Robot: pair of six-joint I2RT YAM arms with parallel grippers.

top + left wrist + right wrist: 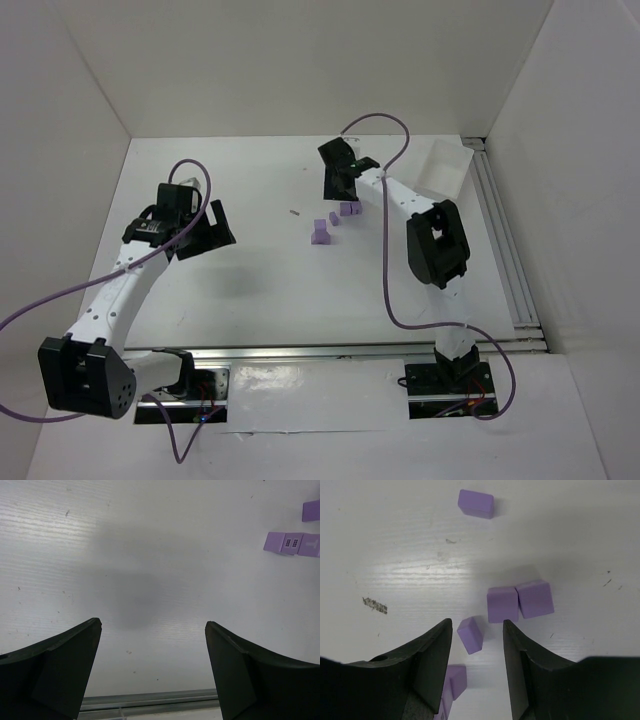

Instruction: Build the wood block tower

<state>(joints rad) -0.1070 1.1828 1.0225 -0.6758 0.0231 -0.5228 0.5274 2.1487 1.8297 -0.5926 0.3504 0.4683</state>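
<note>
The wood blocks (470, 635) are plain lilac (one face in the left wrist view bears small grids of dark dots). The surface (395, 555) is white, finely streaked. Left fingers (60, 675) and right fingers (427, 665) are black; cables (375, 117) purple.

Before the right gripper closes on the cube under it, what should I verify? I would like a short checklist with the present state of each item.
1. The cube lies in the gap of the right gripper: ok.
2. It is square to the jaws: not ok, it sits turned.
3. Neighbours are clear: not ok. A pair of cubes sits close to one side, and another cube is partly hidden under the other.
4. The left gripper is out of the way: ok, open over bare table.
5. The gripper is low enough: not ok, it is still too high.
</note>
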